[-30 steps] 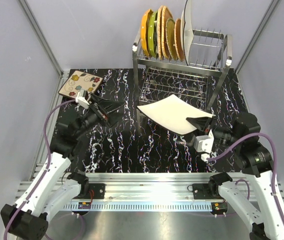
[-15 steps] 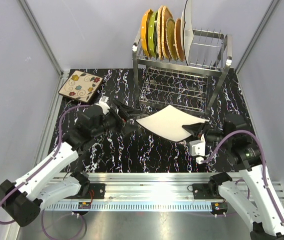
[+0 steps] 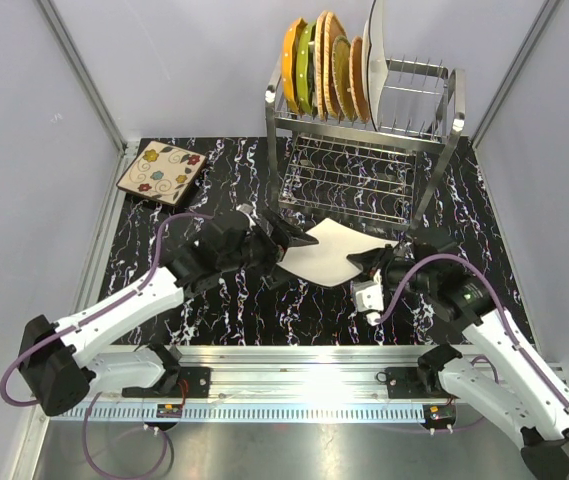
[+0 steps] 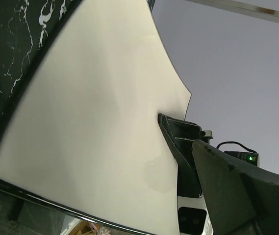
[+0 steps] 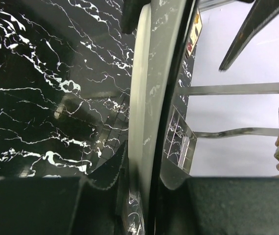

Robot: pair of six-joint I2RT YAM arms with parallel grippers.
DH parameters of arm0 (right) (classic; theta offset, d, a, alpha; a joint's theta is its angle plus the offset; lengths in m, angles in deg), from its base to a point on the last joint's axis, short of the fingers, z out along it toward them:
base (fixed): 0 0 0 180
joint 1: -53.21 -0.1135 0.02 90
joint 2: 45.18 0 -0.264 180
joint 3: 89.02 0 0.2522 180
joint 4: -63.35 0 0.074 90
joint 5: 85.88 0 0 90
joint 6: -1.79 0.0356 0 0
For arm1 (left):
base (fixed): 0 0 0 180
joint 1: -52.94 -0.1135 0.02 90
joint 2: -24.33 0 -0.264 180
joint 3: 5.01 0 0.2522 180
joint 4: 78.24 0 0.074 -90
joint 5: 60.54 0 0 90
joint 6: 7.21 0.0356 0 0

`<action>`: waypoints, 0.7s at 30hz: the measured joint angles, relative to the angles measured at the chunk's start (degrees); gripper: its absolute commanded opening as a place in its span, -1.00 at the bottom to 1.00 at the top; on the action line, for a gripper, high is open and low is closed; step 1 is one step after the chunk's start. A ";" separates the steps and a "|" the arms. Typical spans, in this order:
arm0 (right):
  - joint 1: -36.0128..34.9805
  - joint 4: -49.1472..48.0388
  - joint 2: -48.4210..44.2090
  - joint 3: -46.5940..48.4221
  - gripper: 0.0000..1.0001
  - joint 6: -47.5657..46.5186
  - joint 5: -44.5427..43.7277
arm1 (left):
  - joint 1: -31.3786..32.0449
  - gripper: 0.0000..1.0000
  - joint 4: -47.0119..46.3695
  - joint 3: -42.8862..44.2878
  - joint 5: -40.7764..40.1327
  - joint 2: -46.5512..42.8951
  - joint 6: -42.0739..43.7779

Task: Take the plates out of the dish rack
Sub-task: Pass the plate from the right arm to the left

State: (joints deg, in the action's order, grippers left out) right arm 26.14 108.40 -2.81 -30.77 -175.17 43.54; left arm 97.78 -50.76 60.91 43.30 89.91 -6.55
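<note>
The square white plate point(image 3: 326, 251) hangs tilted over the middle of the table. My right gripper point(image 3: 367, 266) is shut on its right corner. In the right wrist view the plate point(image 5: 151, 93) runs edge-on between the right gripper's point(image 5: 149, 181) fingers. My left gripper point(image 3: 286, 243) is open, with a finger on each side of the plate's left corner. The plate point(image 4: 90, 127) fills the left wrist view beside one left finger point(image 4: 237, 196). The dish rack point(image 3: 444, 128) stands at the back. Orange, green, wicker and white plates point(image 3: 330, 72) stand upright on its top tier.
A square beige floral plate point(image 3: 162, 172) lies flat on the black marbled table point(image 3: 214, 300) at the back left. The rack's lower wire shelf point(image 3: 349, 178) is just behind the held plate. Grey walls close in both sides.
My left arm has swung right, from beside the floral plate to the white plate's left corner. My right gripper has carried the white plate leftward and lower.
</note>
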 measured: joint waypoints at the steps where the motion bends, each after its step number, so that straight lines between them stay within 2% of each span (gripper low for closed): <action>1: -1.01 -0.87 0.57 -0.24 -1.00 0.26 -1.38 | 0.50 0.94 0.04 0.02 -0.07 0.44 -0.59; 6: -5.73 -4.59 3.21 -1.09 -1.00 1.95 -8.24 | 1.99 0.84 0.37 0.33 -0.28 1.57 -2.78; 9: -8.39 -6.40 3.93 -1.68 -1.00 2.89 -11.87 | 2.29 0.68 0.44 0.35 -0.35 2.29 -3.89; 12: -10.99 -8.09 4.39 -2.05 -1.00 3.91 -15.67 | 2.40 0.40 0.50 0.35 -0.48 3.04 -4.87; 13: -11.85 -8.74 4.55 -2.10 -1.00 4.33 -17.00 | 2.40 0.23 0.50 0.33 -0.59 3.17 -5.18; 19: -14.08 -11.98 5.18 -2.23 -1.00 5.99 -21.49 | 2.40 -0.27 -1.49 -0.90 -0.90 3.15 -6.38; 20: -14.32 -12.28 5.18 -2.32 -1.00 6.16 -22.12 | 2.40 -0.47 -2.36 -1.40 -0.98 3.15 -6.75; 21: -14.56 -12.22 5.18 -2.47 -1.00 6.67 -22.77 | 2.36 -0.56 -3.74 -1.99 -1.29 3.10 -7.45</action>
State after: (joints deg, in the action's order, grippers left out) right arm 11.58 96.18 2.37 -33.24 -168.50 20.76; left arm 100.14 -54.50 58.92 42.02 93.01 -14.00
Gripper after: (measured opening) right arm 0.229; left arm 0.317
